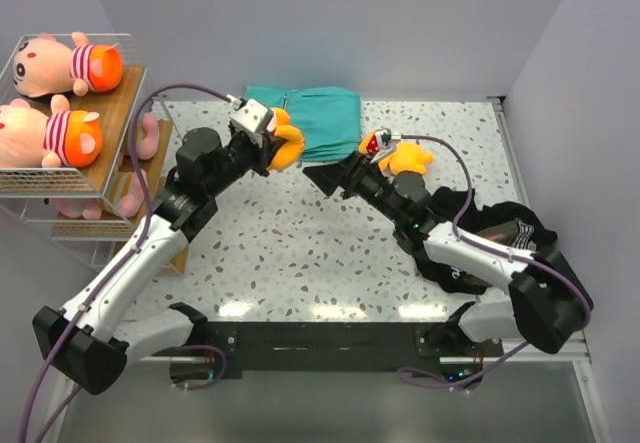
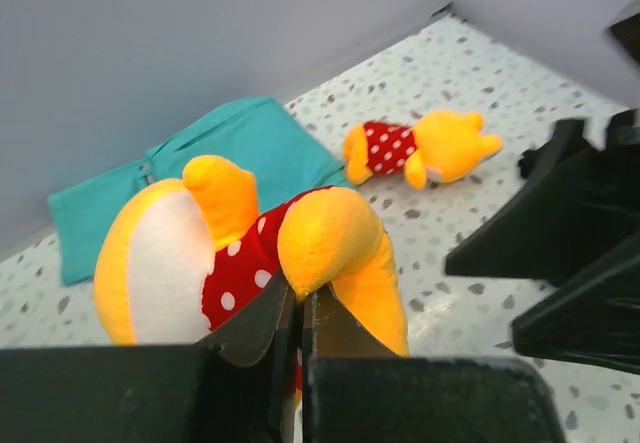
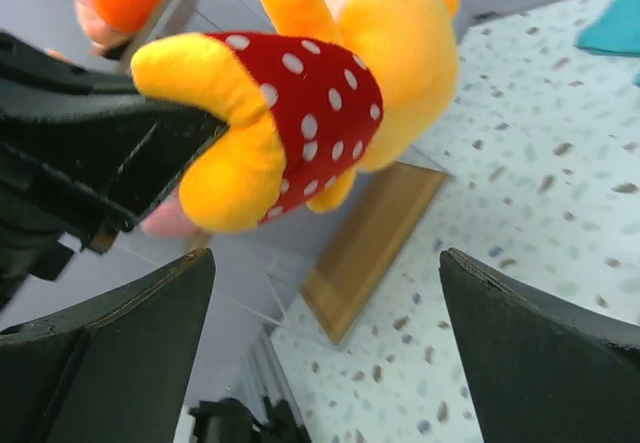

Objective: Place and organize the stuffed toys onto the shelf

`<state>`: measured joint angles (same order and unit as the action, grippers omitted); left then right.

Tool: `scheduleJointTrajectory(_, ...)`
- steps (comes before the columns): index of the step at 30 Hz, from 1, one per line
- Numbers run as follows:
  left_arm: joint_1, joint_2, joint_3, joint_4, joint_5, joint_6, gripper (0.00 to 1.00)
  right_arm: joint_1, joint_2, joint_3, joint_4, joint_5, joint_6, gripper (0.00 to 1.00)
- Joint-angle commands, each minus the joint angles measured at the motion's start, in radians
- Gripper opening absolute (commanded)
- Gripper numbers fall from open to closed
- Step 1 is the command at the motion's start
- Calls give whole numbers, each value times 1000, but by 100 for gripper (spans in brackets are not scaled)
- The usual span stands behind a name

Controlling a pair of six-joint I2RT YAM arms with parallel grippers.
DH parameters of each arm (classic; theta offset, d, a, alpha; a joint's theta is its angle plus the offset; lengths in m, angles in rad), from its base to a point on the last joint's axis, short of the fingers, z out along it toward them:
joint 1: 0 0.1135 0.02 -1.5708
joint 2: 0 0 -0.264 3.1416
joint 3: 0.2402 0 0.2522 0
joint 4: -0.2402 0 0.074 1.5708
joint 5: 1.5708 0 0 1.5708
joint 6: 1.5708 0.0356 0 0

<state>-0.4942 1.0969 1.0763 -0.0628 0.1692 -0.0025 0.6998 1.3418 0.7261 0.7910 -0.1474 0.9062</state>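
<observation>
The left gripper pinches the leg and dress hem of an orange stuffed toy, held aloft over the table towards its far edge, beside the teal cloth. The left arm stretches diagonally from the near-left corner. The toy lies crosswise to the fingers, head left in the wrist view. The right gripper points at it, fingers spread wide.
</observation>
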Motion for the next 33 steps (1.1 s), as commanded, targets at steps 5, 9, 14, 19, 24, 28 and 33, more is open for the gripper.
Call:
scheduleJointTrajectory(5,-1,121,103,-313,-471,193,0,-6,-190,99,-443,167,-331,99)
scheduleJointTrajectory(9,-1,164,99,-364,-548,199,0,-6,-201,99,-476,195,-346,99)
scheduleJointTrajectory(14,-1,201,48,-399,-647,206,0,-5,-188,113,-489,178,-349,99)
scheduleJointTrajectory(19,-1,253,5,-393,-807,237,0,-5,-190,119,-493,174,-348,99)
scheduleJointTrajectory(24,-1,296,-18,-396,-858,237,0,-6,-202,118,-500,172,-354,99)
scheduleJointTrajectory(28,0,302,-90,-339,-917,275,0,-6,-219,111,-503,181,-362,99)
scheduleJointTrajectory(33,28,342,-121,-269,-959,341,0,-6,-231,105,-500,175,-360,99)
